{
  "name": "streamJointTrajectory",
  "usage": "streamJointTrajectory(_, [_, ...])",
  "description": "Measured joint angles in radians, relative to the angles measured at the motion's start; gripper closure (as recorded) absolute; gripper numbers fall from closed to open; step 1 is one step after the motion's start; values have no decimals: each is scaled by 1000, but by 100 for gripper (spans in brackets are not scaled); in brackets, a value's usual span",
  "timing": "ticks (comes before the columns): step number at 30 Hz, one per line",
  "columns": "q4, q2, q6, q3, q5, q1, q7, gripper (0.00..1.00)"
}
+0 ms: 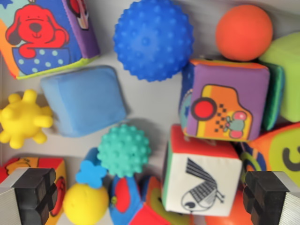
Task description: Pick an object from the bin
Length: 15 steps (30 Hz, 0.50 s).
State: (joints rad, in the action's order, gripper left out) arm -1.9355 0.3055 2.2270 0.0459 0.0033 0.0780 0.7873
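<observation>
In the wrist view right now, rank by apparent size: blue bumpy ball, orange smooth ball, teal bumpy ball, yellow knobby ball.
1. blue bumpy ball
2. and 3. orange smooth ball and teal bumpy ball: look alike, not ranked
The yellow knobby ball is cut by the frame edge, so unsure.

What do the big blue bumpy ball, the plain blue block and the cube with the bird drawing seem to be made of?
Blue bumpy ball: probably soft rubber or plastic, with moulded nubs and a slight sheen. Plain blue block: looks like fabric over foam, matte, with rounded, slightly saggy edges. Bird cube: seemingly stitched cloth, with a printed panel and soft seams at the edges.
</observation>
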Motion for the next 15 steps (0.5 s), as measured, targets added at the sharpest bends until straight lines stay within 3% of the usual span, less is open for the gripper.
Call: streamJointTrajectory(15, [28,94,68,11,-16,58,2,0])
